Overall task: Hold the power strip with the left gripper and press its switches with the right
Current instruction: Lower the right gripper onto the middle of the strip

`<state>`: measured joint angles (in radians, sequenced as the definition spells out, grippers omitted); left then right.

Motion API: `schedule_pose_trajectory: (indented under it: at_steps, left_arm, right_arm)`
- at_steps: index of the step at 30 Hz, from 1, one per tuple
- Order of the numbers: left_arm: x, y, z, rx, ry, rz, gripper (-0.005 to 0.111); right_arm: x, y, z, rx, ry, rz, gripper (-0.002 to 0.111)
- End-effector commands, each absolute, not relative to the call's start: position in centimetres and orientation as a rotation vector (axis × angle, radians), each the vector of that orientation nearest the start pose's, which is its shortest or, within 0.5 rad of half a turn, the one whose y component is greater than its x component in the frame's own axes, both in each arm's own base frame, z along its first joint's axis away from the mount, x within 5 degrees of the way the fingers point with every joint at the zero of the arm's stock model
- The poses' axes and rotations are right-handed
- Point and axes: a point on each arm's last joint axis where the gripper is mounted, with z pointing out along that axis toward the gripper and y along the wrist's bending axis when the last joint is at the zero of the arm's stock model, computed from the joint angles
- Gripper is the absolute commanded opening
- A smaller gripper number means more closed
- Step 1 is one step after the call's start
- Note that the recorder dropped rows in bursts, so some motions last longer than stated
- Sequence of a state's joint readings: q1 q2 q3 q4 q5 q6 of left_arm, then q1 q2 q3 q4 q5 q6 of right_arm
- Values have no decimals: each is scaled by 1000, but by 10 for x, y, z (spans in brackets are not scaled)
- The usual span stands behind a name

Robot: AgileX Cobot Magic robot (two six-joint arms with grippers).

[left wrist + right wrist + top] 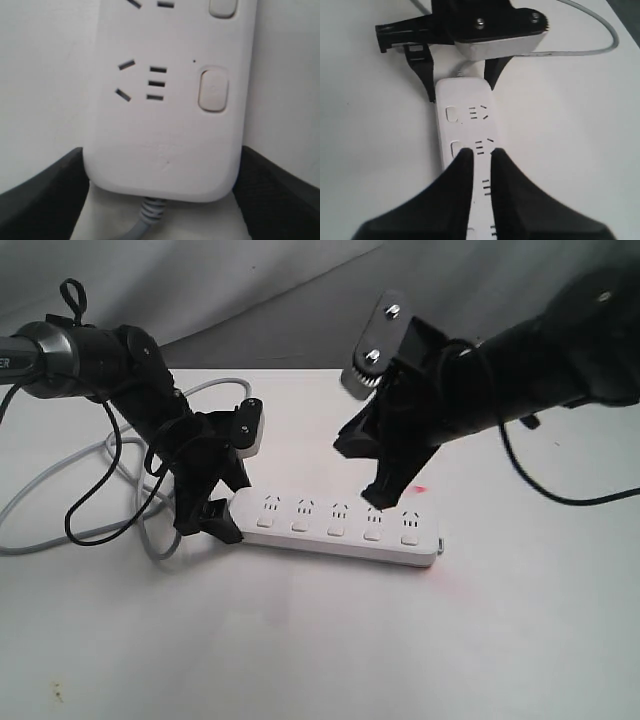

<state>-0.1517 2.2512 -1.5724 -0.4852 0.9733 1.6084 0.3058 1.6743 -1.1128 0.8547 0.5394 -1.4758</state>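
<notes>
The white power strip [340,532] lies flat on the white table, its five switches [336,530] in a row along its near side. My left gripper [222,512] is shut on the strip's cord end. In the left wrist view both black fingers [45,200] press the rounded end of the power strip [165,140], beside the last switch [213,90] and the grey cord [145,220]. My right gripper [385,498] is shut and empty, its tips over the fourth socket. They do not touch the strip. The right gripper's [480,152] fingers hide little of the power strip [465,100].
The grey cord [615,35] loops over the table behind the left arm [90,355]. A red glow [420,488] shows by the fifth socket. The right arm [540,340] hangs over the strip's right half.
</notes>
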Motion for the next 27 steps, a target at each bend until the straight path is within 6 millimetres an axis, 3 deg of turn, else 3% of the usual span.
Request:
schedule_pose_trajectory:
  at_steps: [1, 5, 12, 27]
  left_arm:
    - [423, -100, 115, 1910, 2102, -447, 51]
    - [423, -100, 115, 1910, 2102, -447, 51]
    - [423, -100, 115, 1913, 2100, -447, 51]
    - [423, -100, 115, 1910, 2102, -447, 51]
  right_arm:
    - [341, 157, 218, -1303, 1934, 249, 31]
    - [350, 160, 200, -1311, 1937, 218, 42]
    - [354, 167, 177, -1352, 1931, 246, 43]
    - [384, 202, 170, -1374, 1852, 337, 43]
